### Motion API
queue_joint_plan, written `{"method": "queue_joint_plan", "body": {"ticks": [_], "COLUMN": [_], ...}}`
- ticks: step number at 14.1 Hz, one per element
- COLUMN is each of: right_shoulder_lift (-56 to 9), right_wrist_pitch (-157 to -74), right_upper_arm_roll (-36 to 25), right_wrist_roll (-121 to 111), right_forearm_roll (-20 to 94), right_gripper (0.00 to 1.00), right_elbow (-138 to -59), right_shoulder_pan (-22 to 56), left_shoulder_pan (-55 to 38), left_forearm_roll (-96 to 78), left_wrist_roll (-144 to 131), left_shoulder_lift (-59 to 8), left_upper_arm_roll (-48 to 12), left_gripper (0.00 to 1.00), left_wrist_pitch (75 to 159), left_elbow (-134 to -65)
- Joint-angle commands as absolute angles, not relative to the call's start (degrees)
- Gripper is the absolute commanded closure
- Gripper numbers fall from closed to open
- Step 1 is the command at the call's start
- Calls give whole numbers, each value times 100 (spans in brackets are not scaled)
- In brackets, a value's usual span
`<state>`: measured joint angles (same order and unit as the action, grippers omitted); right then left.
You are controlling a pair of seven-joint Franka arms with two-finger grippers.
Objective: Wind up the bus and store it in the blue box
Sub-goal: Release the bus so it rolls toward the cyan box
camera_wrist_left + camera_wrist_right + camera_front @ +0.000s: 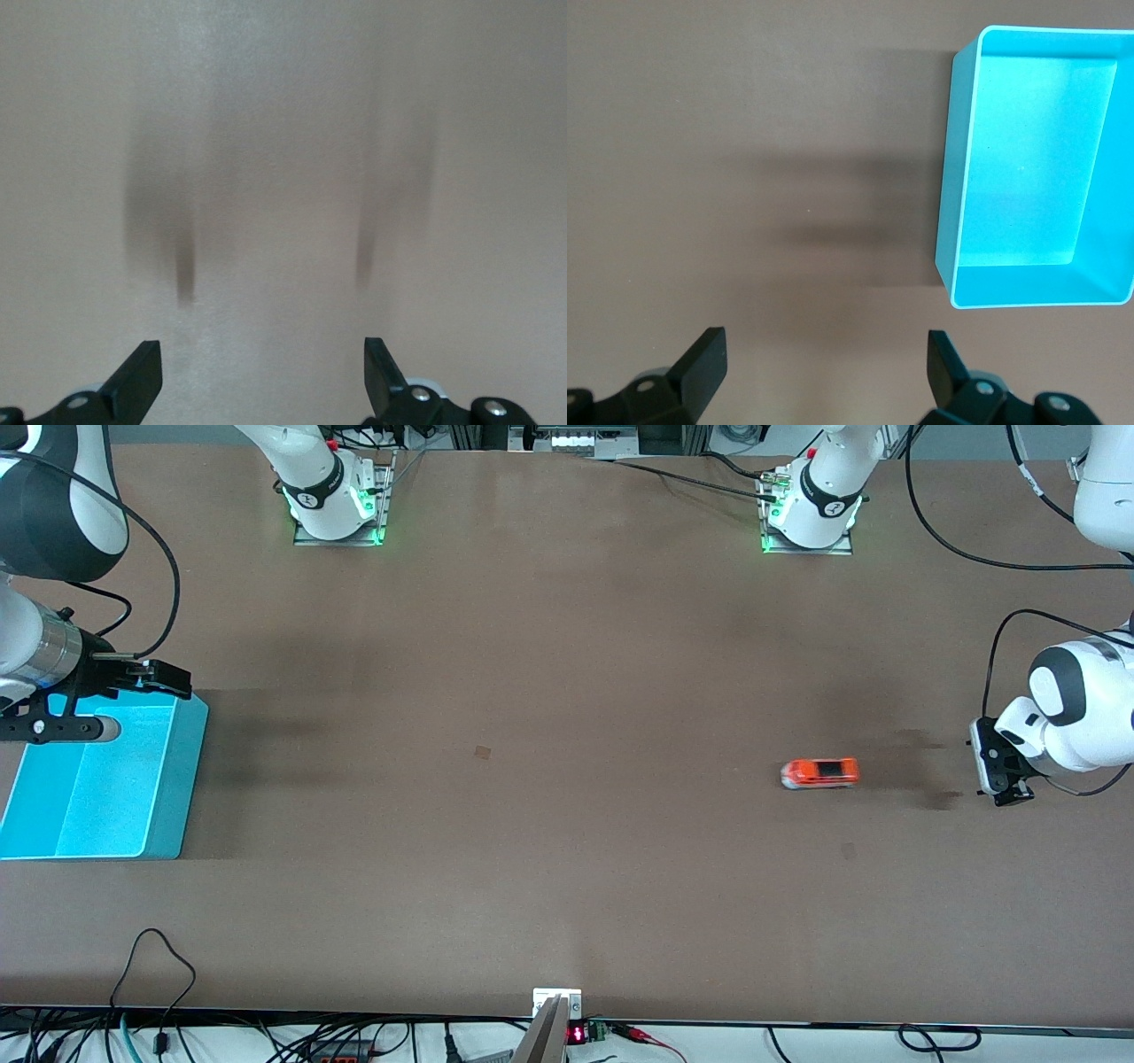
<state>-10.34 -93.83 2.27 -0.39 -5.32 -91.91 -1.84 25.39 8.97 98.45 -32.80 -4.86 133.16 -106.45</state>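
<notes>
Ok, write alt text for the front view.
A small orange bus sits on the brown table near the open left gripper. The empty blue box lies at the right arm's end, under the open right gripper.

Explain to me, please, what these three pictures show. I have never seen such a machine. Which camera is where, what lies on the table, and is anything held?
Two robot arms stand at a brown table. The big picture comes from a high camera facing them. The other two come from cameras on the arms' wrists, looking down past each tool's black fingers.

The orange toy bus lies on the table toward the left arm's end. The left tool is beside it, open and holding nothing; its wrist picture shows only bare table.

The blue box, with nothing in it, stands at the right arm's end. The right tool hangs over its rim, also open, with nothing in it.
</notes>
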Motion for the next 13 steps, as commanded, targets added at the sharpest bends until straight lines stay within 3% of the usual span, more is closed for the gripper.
{"method": "queue_joint_plan", "body": {"ticks": [1,13], "right_shoulder_lift": [-1099,-1160], "right_wrist_pitch": [-9290,-9290], "right_upper_arm_roll": [246,229], "right_wrist_roll": [-79,-79], "right_forearm_roll": [-545,-536], "right_gripper": [0,0], "right_elbow": [-9079,-9088], "right_shoulder_pan": [-202,-229], "left_shoulder_pan": [2549,2540], "left_forearm_roll": [923,923], "left_wrist_roll": [9624,9369], "left_shoulder_lift": [-3085,-3050], "left_upper_arm_roll": [-606,-615], "left_gripper": [0,0], "left_wrist_pitch": [13026,12762], "left_elbow": [-10644,-10644]}}
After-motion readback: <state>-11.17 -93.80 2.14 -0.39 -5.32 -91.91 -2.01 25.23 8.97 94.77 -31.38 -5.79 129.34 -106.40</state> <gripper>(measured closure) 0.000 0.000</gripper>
